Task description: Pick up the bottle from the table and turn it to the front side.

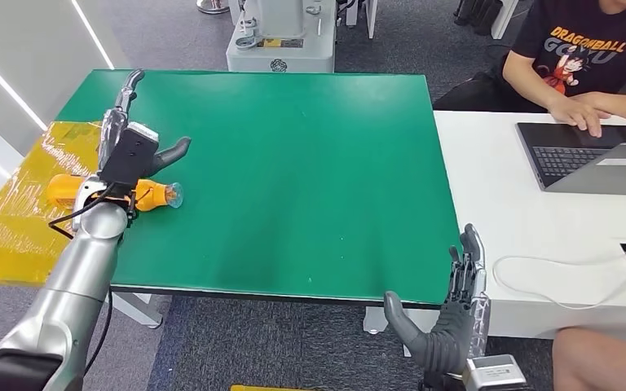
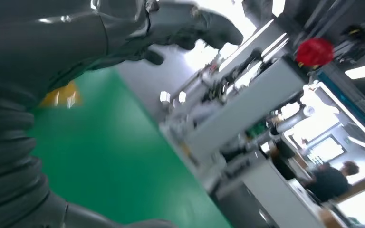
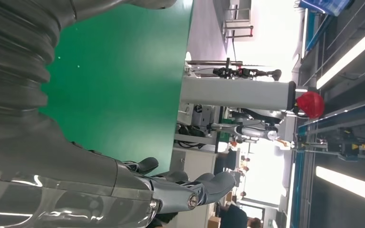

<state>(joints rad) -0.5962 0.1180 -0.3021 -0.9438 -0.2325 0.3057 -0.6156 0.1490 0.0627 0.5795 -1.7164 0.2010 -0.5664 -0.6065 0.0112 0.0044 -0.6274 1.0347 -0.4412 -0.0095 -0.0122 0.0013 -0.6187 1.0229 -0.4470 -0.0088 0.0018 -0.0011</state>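
1. One bottle (image 1: 153, 195), orange, lies on its side at the left edge of the green desk (image 1: 293, 179), long axis across the desk, clear end pointing inward.
2. Left hand (image 1: 134, 147) hovers right over it, fingers (image 1: 130, 84) spread wide and holding nothing; it is much the nearer.
3. Right hand (image 1: 448, 326) hangs off the near edge, fingers apart, holding nothing.
4. Beside the desk, a person (image 1: 587, 57) types at a laptop (image 1: 591, 159).

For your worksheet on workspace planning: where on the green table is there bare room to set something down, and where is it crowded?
The green table is bare from the bottle across to its right edge beside the white desk. It is crowded only at the left edge, where the left robot hand hangs over the bottle.
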